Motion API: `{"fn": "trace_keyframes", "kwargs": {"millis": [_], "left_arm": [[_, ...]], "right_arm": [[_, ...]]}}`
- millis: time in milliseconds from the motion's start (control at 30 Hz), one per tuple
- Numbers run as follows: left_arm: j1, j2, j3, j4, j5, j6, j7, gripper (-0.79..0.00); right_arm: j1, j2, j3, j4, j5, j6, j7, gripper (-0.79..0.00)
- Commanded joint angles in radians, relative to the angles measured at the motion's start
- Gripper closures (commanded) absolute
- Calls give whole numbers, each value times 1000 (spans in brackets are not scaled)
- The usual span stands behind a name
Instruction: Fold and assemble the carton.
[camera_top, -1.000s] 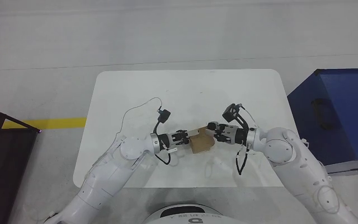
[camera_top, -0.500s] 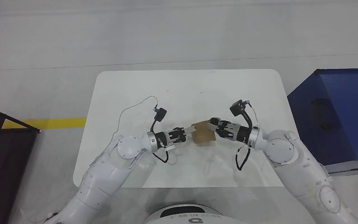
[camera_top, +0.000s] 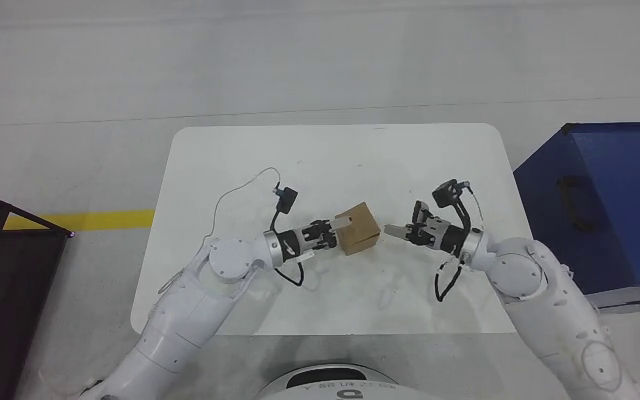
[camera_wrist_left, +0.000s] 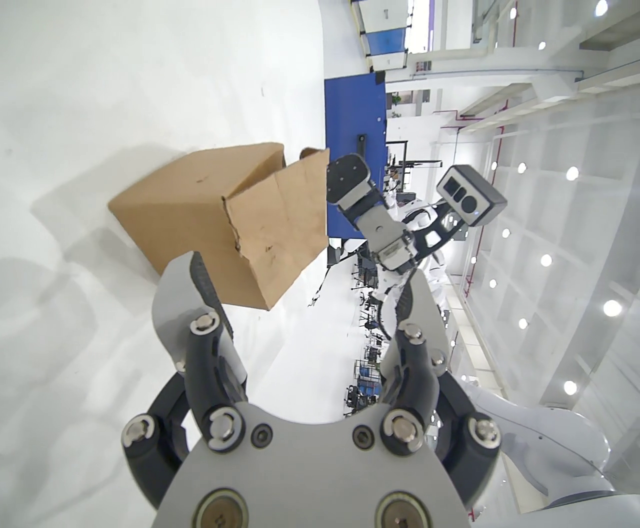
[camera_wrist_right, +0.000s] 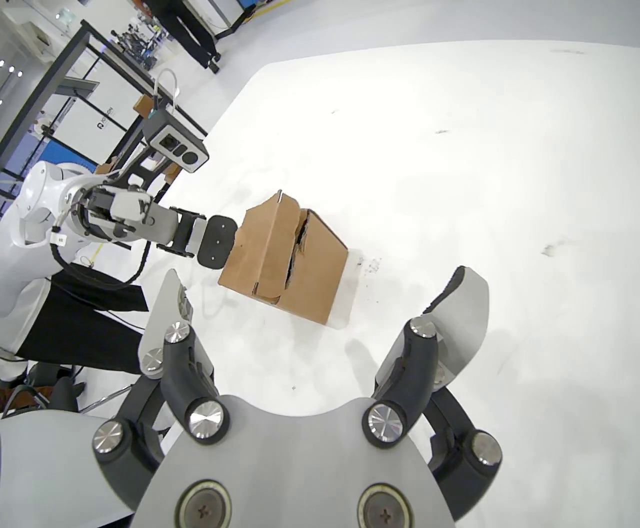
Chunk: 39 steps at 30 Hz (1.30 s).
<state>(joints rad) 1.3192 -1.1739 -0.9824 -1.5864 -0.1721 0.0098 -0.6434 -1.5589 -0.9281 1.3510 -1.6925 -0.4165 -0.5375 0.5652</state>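
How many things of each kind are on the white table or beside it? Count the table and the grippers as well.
carton: 1
grippers: 2, the left gripper and the right gripper
table: 1
blue box: 1
Total: 5

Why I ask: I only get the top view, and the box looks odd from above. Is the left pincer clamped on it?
Observer: No. The left wrist view shows the left pincer spread wide, with just a corner of the box reaching between its fingers.
Operator: Is the box damaged?
Observer: Yes. The right wrist view shows a ragged tear running along one edge.
Operator: And the right pincer?
Observer: The right pincer is open too, and the box lies ahead of its fingers, untouched.
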Motion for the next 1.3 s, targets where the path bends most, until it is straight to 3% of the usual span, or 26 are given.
{"fn": "trace_keyframes", "kwargs": {"millis": [0,200,400,467,533,600,633,733,900,1267], "left_arm": [[5,0,-15,7,-29,-4,20,-686],[53,11,-86,-8,-64,2,60,-767],[124,29,-167,-63,-66,11,68,-785],[145,34,-190,-77,-68,13,58,-785],[163,38,-208,-87,-73,13,48,-785],[175,42,-218,-93,-66,21,38,-785],[177,43,-219,-95,-61,29,32,-785],[165,44,-207,-99,-30,53,20,-785],[104,35,-156,-87,5,73,15,-785],[-63,-2,-15,42,72,40,32,-634]], "right_arm": [[28,-4,-45,18,-9,-50,37,-782],[130,-26,-184,61,-1,-118,93,-776],[193,-37,-259,82,145,-243,144,-739],[195,-35,-250,95,230,-288,134,-662],[198,-29,-215,130,281,-303,117,-536],[203,-22,-165,165,213,-238,92,-376],[202,-19,-146,165,131,-190,76,-379],[179,-20,-151,141,-40,-97,26,-505],[178,-28,-189,143,-86,-106,-7,-588],[182,-29,-190,132,-146,-101,-38,-585]]}}
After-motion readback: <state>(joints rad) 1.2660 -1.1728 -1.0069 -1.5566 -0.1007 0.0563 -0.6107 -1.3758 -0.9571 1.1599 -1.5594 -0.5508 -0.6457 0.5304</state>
